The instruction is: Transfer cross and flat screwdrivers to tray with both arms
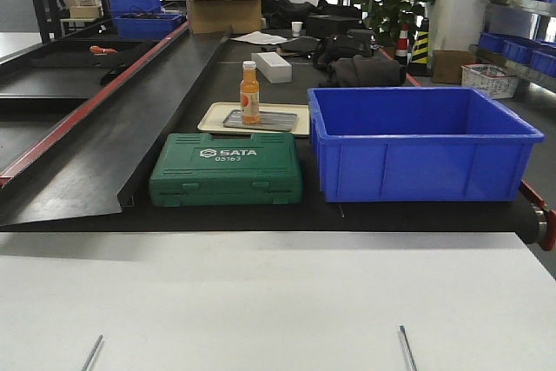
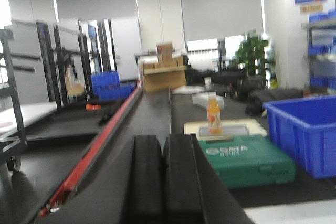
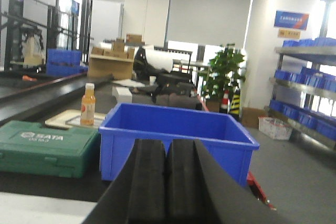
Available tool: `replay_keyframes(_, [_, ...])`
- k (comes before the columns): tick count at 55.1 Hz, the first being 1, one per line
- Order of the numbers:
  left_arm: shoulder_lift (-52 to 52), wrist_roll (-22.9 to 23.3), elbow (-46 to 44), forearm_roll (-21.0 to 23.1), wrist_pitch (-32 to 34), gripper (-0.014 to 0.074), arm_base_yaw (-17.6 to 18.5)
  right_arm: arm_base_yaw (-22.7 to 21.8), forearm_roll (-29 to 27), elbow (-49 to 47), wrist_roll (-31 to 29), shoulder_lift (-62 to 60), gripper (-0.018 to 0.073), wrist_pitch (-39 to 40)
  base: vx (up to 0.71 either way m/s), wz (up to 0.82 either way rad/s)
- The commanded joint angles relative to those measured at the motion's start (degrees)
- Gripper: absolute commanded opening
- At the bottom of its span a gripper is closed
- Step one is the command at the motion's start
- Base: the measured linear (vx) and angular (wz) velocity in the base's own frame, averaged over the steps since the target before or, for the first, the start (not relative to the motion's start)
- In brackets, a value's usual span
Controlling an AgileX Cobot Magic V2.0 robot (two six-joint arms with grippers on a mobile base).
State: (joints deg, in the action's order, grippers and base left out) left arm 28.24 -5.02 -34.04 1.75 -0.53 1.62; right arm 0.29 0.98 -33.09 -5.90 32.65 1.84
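Two thin grey metal shafts, which look like the screwdrivers' shafts, poke up from the bottom edge of the front view on the white table, one at the left (image 1: pixel 92 353) and one at the right (image 1: pixel 406 347). Their handles are out of view. A cream tray is in view beyond the table. Neither arm shows in the front view. In the left wrist view my left gripper (image 2: pixel 163 145) is shut, its black pads pressed together with nothing between them. My right gripper (image 3: pixel 167 148) is shut and empty too, in front of the blue bin (image 3: pixel 173 129).
Beyond the white table (image 1: pixel 261 301) runs a black belt. On it stand a green SATA case (image 1: pixel 226 169), a deep blue bin (image 1: pixel 417 141), and a cream tray (image 1: pixel 213 115) bearing an orange bottle (image 1: pixel 249 91). Boxes and more blue bins stand further back.
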Motion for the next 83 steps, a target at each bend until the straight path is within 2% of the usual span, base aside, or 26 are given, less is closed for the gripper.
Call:
replay_keyframes(1, [7.86,0.22,-4.07,0.11,6.26,0.0003,0.09,-0.4,-0.08,-4.27,-0.14,7.76,-0.0008,4.56,0.0,0.0])
replay_keyframes(14, [16.06,0.33,-5.16,0.11,12.96,0.0004,0.09,-0.4,-0.28,-5.02,2.37,18.6,-0.0003,6.97,0.0,0.0])
replay_keyframes(23, [18.42,0.33,-5.16,0.11,12.88,0.0046,0.09,-0.4,-0.28,-5.02,2.37,18.67,0.0055,7.77,0.0,0.0])
replay_keyframes(31, [18.4,0.27,-5.16,0.11,12.87,0.0184,0.09,-0.4,-0.28,-5.02,2.37,18.58,0.0217,7.72,0.0,0.0])
replay_keyframes(38, [18.4,0.27,-5.16,0.11,12.23,0.0359,0.09,-0.4,-0.28,-5.02,2.85,18.58,0.0463,8.26,0.0,0.0])
replay_keyframes(44, [18.4,0.32,-5.16,0.11,11.66,0.0496,0.09,-0.4,-0.98,-4.83,3.46,18.63,0.0636,11.17,0.0,0.0])
replay_keyframes(48, [18.4,0.43,-5.16,0.11,10.84,0.0555,0.09,-0.4,-1.71,-5.48,6.58,18.77,0.0689,9.17,0.0,0.0])
replay_keyframes(51, [18.4,0.44,-5.16,0.11,10.34,0.0574,0.09,-0.4,-1.46,-7.8,7.79,19.64,0.0692,2.12,0.0,0.0])
replay_keyframes(59, [18.4,0.48,-5.16,0.11,9.36,0.058,0.09,-0.35,-2.02,-19.84,5.9,29.28,0.0651,-24.45,0.0,0.0])
replay_keyframes(64, [18.4,0.48,-5.16,0.11,9.36,0.058,0.09,-0.21,-4.0,-25.33,4.71,36.22,0.0607,-34.61,0.0,0.0])
replay_keyframes(69, [18.4,0.48,-5.16,0.11,9.08,0.058,0.09,2.15,-4.52,-27.57,2.75,43.44,0.0564,-39.67,0.0,0.0])
replay_keyframes(73, [18.4,0.48,-5.16,0.11,8.58,0.058,0.09,5.17,-4.52,-27.57,2.89,48.77,0.0547,-40.57,0.0,0.0])
replay_keyframes(76, [18.4,0.43,-5.16,0.11,7.89,0.058,0.09,7.11,-4.52,-27.57,5.1,53.4,0.0544,-40.29,0.0,0.0])
replay_keyframes(83, [18.4,0.43,-5.16,0.11,5.66,0.058,0.09,7.02,-4.8,-27.57,8.81,60.62,0.0544,-38.47,0.0,0.0])
